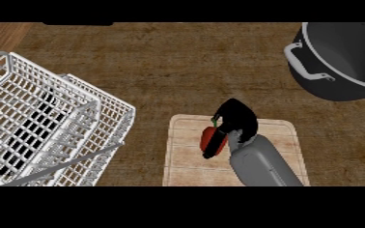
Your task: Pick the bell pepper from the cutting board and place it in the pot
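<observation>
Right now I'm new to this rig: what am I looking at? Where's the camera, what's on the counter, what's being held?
This is a humanoid robot working at a kitchen counter. The one picture is taken from its head, looking steeply down, so you see only a grey forearm and its black right hand, coming in from the lower edge. On the wooden counter are a pale cutting board, a white wire dish rack at the left, and a dark pot at the upper right. The hand is curled round a red bell pepper, over the board. The left hand is out of view.
</observation>
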`<state>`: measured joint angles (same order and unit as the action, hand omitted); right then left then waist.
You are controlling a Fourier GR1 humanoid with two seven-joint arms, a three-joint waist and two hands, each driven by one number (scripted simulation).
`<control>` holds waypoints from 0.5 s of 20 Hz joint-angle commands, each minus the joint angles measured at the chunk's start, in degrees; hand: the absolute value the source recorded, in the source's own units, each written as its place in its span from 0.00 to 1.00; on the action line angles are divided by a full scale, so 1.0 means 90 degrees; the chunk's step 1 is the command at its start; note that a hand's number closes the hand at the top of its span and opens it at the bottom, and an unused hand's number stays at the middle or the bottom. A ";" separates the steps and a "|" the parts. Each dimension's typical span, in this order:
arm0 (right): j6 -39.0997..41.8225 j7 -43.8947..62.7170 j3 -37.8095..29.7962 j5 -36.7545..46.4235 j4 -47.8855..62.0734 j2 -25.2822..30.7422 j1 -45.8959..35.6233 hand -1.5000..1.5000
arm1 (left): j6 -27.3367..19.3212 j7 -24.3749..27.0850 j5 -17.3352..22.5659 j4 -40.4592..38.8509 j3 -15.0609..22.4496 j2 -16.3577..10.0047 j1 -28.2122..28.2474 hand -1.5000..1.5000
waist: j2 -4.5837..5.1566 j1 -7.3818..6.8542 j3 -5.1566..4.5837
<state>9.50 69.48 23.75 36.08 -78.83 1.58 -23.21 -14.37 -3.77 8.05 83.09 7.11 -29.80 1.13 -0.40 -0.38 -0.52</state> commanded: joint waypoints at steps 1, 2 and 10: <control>-0.0007 0.1525 0.0291 -0.0075 0.0135 -0.0166 -0.0278 1.00 | 0.0117 0.0082 0.0027 -0.0165 -0.0149 0.0051 -0.0210 0.50 | 0.0042 0.0003 0.0052; 0.0048 0.0949 -0.0302 0.0195 0.0555 -0.0166 -0.0577 1.00 | 0.0165 -0.0349 0.0150 0.0563 -0.0206 -0.0136 -0.0011 0.50 | 0.0037 -0.0050 0.0059; -0.0541 -0.1694 -0.1999 0.0242 0.3872 0.0771 -0.3182 1.00 | 0.0137 -0.0172 -0.0063 0.0211 -0.0004 0.0197 -0.0457 0.50 | 0.0211 -0.0349 0.0062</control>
<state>8.23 58.28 9.82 37.10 -55.89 6.53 -44.74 -13.72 -5.33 6.72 84.98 7.58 -28.96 -0.19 0.99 -2.72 -0.22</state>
